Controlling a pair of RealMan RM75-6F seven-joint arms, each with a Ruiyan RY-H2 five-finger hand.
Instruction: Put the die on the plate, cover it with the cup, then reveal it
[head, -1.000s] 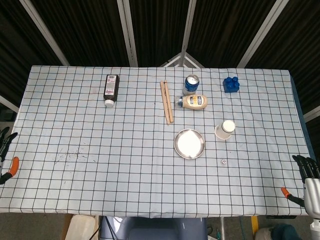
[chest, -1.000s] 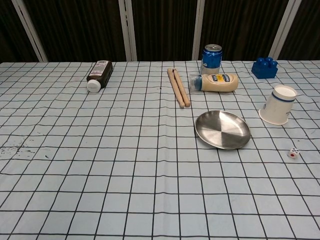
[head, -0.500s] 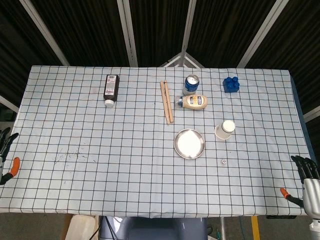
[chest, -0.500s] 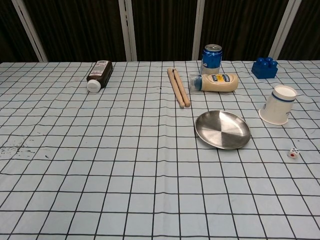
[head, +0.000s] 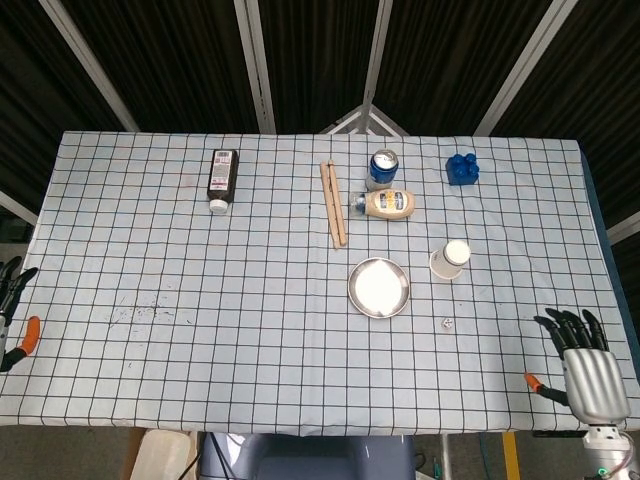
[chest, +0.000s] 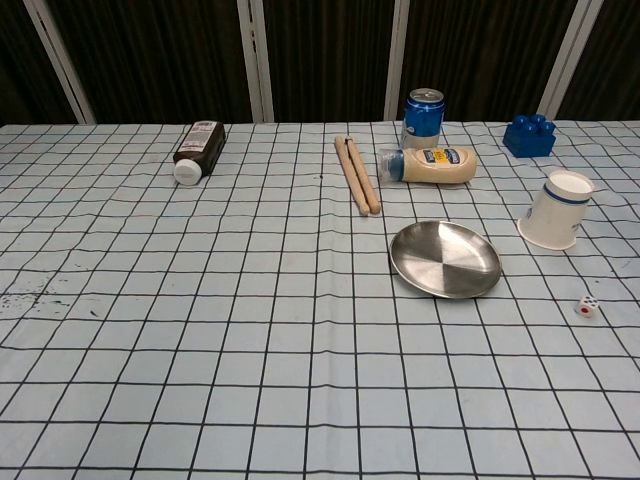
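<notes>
A small white die (head: 448, 323) (chest: 587, 307) lies on the checked cloth, right of the round steel plate (head: 379, 287) (chest: 445, 259). A white paper cup (head: 450, 258) (chest: 555, 208) with a blue band stands upside down behind the die. My right hand (head: 582, 365) hovers over the front right corner of the table, fingers spread and empty, well to the right of the die. My left hand (head: 10, 312) shows only partly at the left edge, off the table, fingers apart. Neither hand appears in the chest view.
Along the back lie a dark bottle (head: 221, 178), a pair of wooden sticks (head: 333, 203), a blue can (head: 383, 167), a mayonnaise bottle (head: 387, 203) on its side and a blue toy block (head: 461, 168). Dark specks mark the cloth at front left (head: 140, 310).
My right hand has moved left and up over the table's front right corner, closer to the die. The left hand and all objects stay put.
</notes>
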